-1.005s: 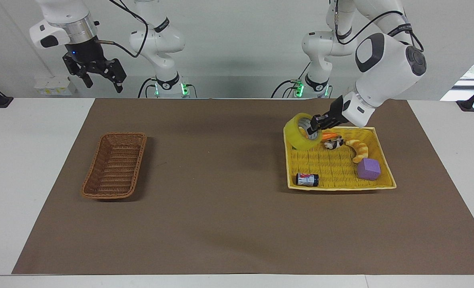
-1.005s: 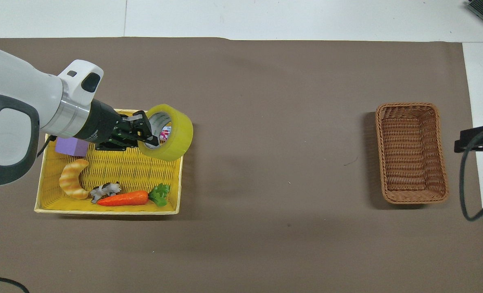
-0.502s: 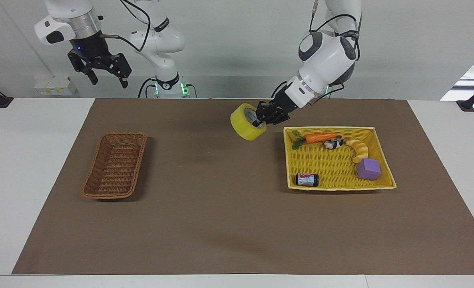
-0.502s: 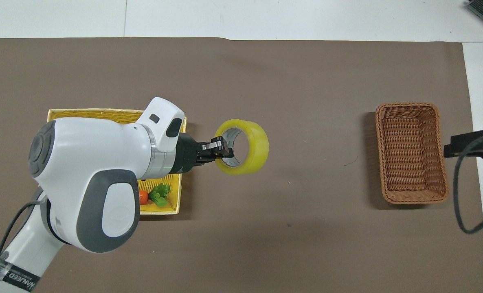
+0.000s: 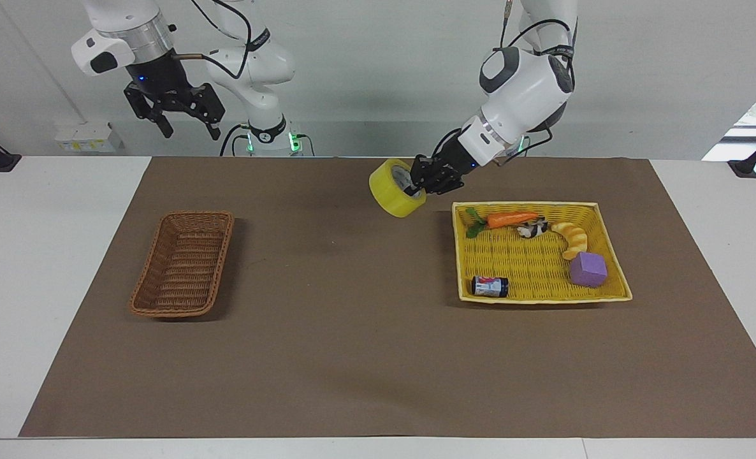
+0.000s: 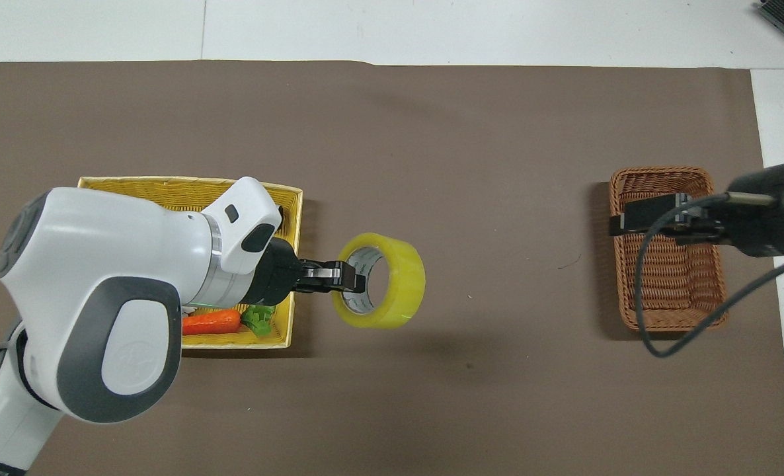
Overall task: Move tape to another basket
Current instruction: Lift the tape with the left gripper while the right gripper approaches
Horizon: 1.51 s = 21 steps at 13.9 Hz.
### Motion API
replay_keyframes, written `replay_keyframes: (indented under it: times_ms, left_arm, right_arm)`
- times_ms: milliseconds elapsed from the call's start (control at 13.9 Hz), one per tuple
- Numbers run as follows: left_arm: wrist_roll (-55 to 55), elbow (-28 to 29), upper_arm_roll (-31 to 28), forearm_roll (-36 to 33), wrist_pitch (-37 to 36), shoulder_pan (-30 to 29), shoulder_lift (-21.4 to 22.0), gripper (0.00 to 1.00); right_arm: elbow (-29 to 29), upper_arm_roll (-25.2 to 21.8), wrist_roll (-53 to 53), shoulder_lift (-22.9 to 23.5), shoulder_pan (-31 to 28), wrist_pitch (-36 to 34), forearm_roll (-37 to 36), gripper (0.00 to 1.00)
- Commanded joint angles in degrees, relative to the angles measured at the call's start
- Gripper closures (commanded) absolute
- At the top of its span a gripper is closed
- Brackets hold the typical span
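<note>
While the left arm's bulk hides much of your yellow woven basket point(image 6: 291, 198) from overhead, the left gripper point(image 5: 424, 183) stays clamped on the glossy translucent tape point(image 5: 392, 189) ring, raised above brown mat point(image 5: 352, 319). Right gripper point(image 5: 187, 118), fingers apart, hangs over the oblong wicker basket point(image 5: 183, 264).

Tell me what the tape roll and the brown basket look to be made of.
Tape roll: glossy translucent yellow plastic film wound around a grey-white core, probably cardboard.
Brown basket: woven wicker or rattan, going by the ribbed weave; matte brown, though it may be imitation.
</note>
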<state>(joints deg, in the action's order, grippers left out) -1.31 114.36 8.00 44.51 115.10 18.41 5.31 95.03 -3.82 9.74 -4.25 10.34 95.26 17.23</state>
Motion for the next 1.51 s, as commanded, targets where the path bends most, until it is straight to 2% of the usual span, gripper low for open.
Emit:
replay_keyframes:
  times_ms: [0,502,718,1435]
  left_arm:
    - [3.3,1.7,0.0,1.8,-1.4,-0.9,2.4,1.00]
    - [3.1,1.7,0.0,1.9,-0.5,-0.7,2.4,1.00]
    - [3.0,1.8,0.0,1.9,-0.6,-0.7,2.5,1.00]
    - [2.6,2.1,0.0,1.9,0.4,-0.2,2.7,1.00]
  right_arm:
    - [2.7,-0.2,1.1,-0.1,2.9,3.3,6.8,0.00]
    - [11.4,-0.2,13.3,-0.5,12.6,15.7,20.7,0.00]
    - [12.2,-0.2,13.7,-0.9,13.1,16.4,24.7,0.00]
    - [13.8,1.4,11.3,-0.9,16.6,19.1,24.7,0.00]
